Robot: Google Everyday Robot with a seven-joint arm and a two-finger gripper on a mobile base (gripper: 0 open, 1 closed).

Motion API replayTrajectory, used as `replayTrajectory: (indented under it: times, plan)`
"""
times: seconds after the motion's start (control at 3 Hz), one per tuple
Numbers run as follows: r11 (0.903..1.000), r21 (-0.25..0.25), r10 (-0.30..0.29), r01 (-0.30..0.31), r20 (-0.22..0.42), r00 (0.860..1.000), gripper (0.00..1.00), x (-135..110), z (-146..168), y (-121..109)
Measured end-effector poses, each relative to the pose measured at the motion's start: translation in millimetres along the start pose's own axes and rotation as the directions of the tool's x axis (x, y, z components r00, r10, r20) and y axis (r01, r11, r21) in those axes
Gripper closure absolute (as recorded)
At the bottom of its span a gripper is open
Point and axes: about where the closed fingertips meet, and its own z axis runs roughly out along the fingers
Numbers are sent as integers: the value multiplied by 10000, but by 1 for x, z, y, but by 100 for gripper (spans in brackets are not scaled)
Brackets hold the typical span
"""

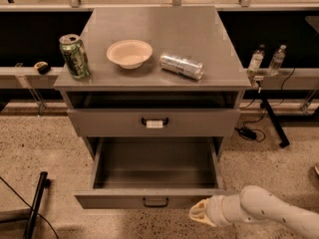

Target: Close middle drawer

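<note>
The middle drawer (119, 199) is the wide grey one pulled out at the bottom of the cabinet, its deep box empty. Its flat front carries a small dark loop handle (155, 201) with no tag. My gripper (199, 214) is low in the view, right at the lower edge of the drawer front, to the right of the handle. My white arm (269, 214) comes in from the lower right corner. Above it, a taller grey drawer front (99, 122) with a white-tagged handle (154, 122) is shut.
On the cabinet top (199, 29) stand a green can (75, 56), a cream bowl (129, 53) and a silver can (182, 65) lying on its side. Two bottles (265, 59) stand on the right ledge, with cables below. A black bar (35, 203) lies on the floor at left.
</note>
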Motion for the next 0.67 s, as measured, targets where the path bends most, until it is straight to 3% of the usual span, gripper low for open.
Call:
replayTrajectory:
  times: [0.33,0.67]
  plan:
    - [9910,598,1132,-1197,1018,9883,100,15,22,-21]
    - [9842,824,1438,-1567,1445,9790,100,17,28,-32]
